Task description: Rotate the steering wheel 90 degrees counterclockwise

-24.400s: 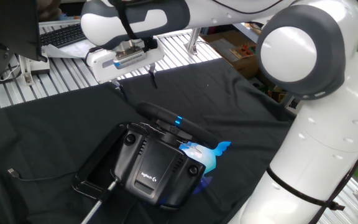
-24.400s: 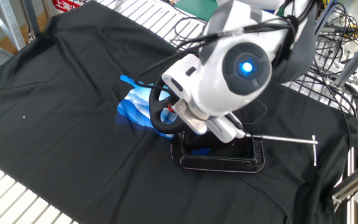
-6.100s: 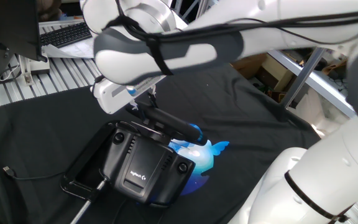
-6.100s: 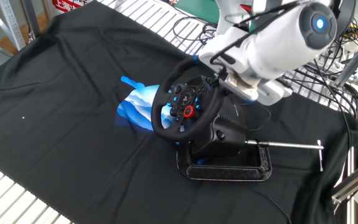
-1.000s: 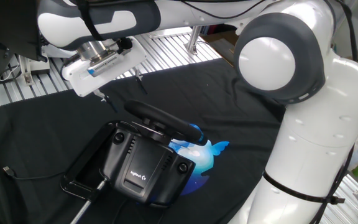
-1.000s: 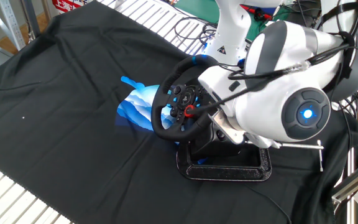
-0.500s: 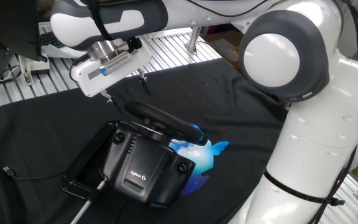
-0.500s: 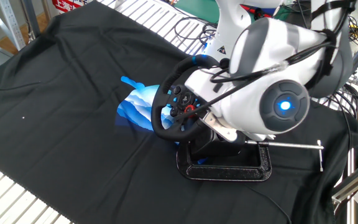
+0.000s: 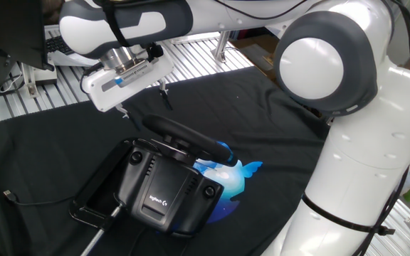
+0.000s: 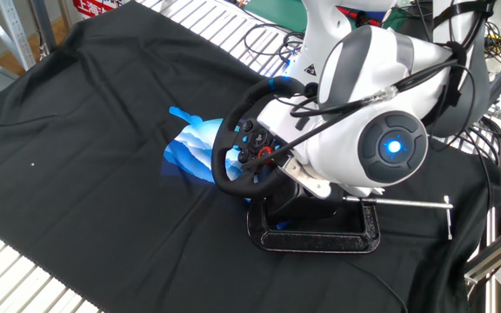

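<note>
In one fixed view the gripper (image 9: 143, 99), jaws spread and empty, is barely drifting since the last half-second, hovering just behind the steering wheel (image 9: 185, 138) clamped on the bench. In the other fixed view the arm is hiding the gripper, and the wheel (image 10: 242, 139) is showing its blue stripe at top-right, so the turn looks finished and retreat seems next.

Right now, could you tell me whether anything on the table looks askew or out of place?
The steering wheel looks turned: its blue stripe sits toward the upper right of the rim rather than at the top. The pincer hangs apart from it, holding nothing. Nothing looks spilled or damaged.
</note>
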Controlling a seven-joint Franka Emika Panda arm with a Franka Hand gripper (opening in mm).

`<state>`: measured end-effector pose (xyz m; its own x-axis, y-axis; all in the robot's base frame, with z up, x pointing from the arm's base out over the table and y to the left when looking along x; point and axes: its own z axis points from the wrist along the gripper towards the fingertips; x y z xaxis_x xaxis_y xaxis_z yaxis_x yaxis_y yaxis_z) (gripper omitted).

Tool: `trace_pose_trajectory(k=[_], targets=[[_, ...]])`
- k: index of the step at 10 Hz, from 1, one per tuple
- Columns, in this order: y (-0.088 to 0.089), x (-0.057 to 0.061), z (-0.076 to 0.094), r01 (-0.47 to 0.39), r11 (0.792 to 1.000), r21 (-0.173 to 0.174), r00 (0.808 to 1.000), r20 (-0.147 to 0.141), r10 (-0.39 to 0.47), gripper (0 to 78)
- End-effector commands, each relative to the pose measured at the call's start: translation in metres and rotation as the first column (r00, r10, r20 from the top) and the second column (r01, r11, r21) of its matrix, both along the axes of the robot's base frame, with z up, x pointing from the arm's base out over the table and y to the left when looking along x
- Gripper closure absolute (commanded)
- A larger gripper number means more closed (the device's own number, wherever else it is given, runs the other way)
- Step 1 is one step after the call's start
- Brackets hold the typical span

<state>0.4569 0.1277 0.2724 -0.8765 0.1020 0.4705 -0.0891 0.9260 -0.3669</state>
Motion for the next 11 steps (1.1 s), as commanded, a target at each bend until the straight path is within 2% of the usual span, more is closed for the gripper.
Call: trace_pose_trajectory(k=[1, 11], targets=[[-0.0005, 0.0001, -0.0016, 0.002, 1.000, -0.001, 1.000, 0.003, -0.002, 0.1], [-0.0020, -0.0015, -0.0105, -0.001, 1.000, -0.003, 1.000, 0.013, 0.001, 0.1]])
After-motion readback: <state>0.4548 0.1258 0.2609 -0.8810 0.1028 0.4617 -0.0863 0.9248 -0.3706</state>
